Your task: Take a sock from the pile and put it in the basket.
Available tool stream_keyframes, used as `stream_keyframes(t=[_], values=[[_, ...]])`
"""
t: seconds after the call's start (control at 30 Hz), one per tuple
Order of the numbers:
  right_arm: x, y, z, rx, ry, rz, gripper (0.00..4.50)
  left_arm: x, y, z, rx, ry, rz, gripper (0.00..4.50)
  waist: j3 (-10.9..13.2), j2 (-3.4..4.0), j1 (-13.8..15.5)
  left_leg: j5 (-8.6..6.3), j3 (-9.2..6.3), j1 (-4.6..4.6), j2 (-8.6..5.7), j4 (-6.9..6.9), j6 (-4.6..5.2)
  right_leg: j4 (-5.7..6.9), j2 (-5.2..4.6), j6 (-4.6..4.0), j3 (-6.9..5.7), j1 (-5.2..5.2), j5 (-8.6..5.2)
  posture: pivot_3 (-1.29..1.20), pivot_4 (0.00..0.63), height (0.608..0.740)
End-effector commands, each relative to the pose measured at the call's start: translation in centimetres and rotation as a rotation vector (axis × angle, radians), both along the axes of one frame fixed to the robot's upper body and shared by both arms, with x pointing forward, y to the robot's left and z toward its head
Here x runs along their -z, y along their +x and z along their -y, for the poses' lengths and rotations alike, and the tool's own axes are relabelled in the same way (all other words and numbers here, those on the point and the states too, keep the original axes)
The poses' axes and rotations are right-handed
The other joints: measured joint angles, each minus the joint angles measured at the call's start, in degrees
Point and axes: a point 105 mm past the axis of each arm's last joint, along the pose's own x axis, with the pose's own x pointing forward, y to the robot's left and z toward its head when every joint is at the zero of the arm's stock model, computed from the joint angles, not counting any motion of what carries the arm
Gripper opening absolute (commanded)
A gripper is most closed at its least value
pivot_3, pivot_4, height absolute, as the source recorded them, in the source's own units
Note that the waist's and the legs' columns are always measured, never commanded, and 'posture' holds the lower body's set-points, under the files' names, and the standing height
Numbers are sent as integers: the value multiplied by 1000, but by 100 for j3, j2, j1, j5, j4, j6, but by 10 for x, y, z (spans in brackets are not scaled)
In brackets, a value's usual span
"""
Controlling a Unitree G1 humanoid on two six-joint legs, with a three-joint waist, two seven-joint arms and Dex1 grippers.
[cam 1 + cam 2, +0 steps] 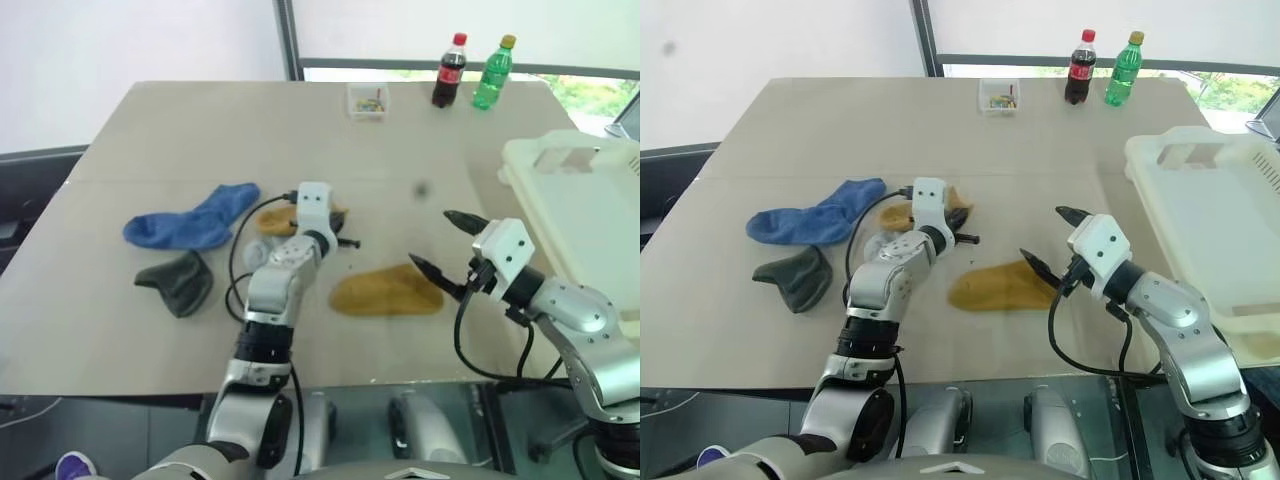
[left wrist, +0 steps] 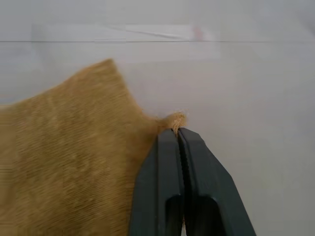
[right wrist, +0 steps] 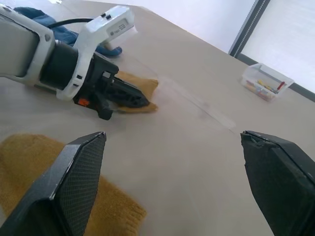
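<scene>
On the beige tabletop (image 1: pixel 160 140), the left gripper (image 2: pixel 176 132) has its two black fingers pressed together, pinching the corner of a mustard-yellow knitted sock (image 2: pixel 69 162) that lies flat near the table's middle. Beside it, toward the robot's left, lie a blue sock (image 1: pixel 190 225) and a dark green sock (image 1: pixel 178 282), with a second mustard-yellow sock (image 1: pixel 385 292) nearer the front edge. Just above that one, the right gripper (image 1: pixel 447 243) hangs with jaws spread wide, holding nothing. At the table's right edge sits the large cream-white plastic laundry basket (image 1: pixel 1240 290), well apart from the pinched sock.
</scene>
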Motion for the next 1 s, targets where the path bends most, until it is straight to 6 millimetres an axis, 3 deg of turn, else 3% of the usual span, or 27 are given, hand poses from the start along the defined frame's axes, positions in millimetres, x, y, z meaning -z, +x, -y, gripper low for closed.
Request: stream_keyframes(t=[0.03, 0.13, 0.23, 0.3, 0.37, 0.57, 0.73, 0.87, 0.93, 1.0], values=[[-14, -4, 1, 2, 4, 62, 4500, -5, 6, -41, -171, 60, 38, 83, 0, 0, 2, 0, 0, 0, 1, 0, 0, 1, 1, 0, 0, 0, 0, 0, 150, 740], [-15, -1, -1, -10, 7, 65, 4500, -16, 7, -73, -303, 97, 92, 83, 0, 0, 7, 0, 0, 3, 0, 1, 0, 5, -1, 0, 0, 0, 0, 0, 150, 740], [-16, 0, -3, -19, 8, 66, 4500, -29, 8, -78, -311, 77, 162, 83, 0, 0, 23, 0, 0, 1, -2, 3, 0, 5, -4, 0, 1, 0, 1, 0, 150, 740], [-16, 2, -4, -29, 8, 66, 4500, -50, 7, -71, -282, 48, 267, 83, 0, 0, 46, 0, -1, -1, -3, 3, 0, 4, -5, -1, -1, 0, 1, 0, 150, 740], [-16, 2, -4, -36, 7, 66, 4500, -56, 5, -67, -270, 38, 302, 83, 0, -1, 85, 0, -4, -6, -8, 3, -1, 2, -12, -1, -5, 0, 1, 0, 150, 740], [-16, 3, -4, -40, 8, 67, 4500, -41, 2, -51, -221, 60, 252, 83, 0, -1, 96, 0, -4, -7, -16, 2, 0, -2, -18, 0, -5, 0, 1, 0, 150, 740], [-17, 3, -2, -29, 6, 69, 4500, -44, 0, -9, -19, 28, 265, 83, 1, -1, 105, 0, -6, -7, -16, 2, 0, -1, -17, 0, -9, 1, 1, 0, 150, 740], [-17, 2, -1, -17, 8, 72, 4500, -30, -5, 21, 142, 104, 218, 83, 1, -1, 99, 0, -3, -7, -18, 2, 0, -1, -18, 0, -6, 1, 1, 0, 150, 740], [-17, 2, -1, -12, 9, 73, 4500, -27, -4, 23, 154, 152, 215, 83, 1, -1, 92, 0, -4, -7, -18, 2, 0, -1, -17, 0, -7, 0, 0, 0, 150, 740], [-17, 1, 0, -2, 11, 73, 4500, -30, 6, 0, 42, 191, 217, 83, 1, -1, 74, 0, -5, -7, -17, 2, 0, -1, -17, 0, -7, 1, 0, 0, 150, 740]])
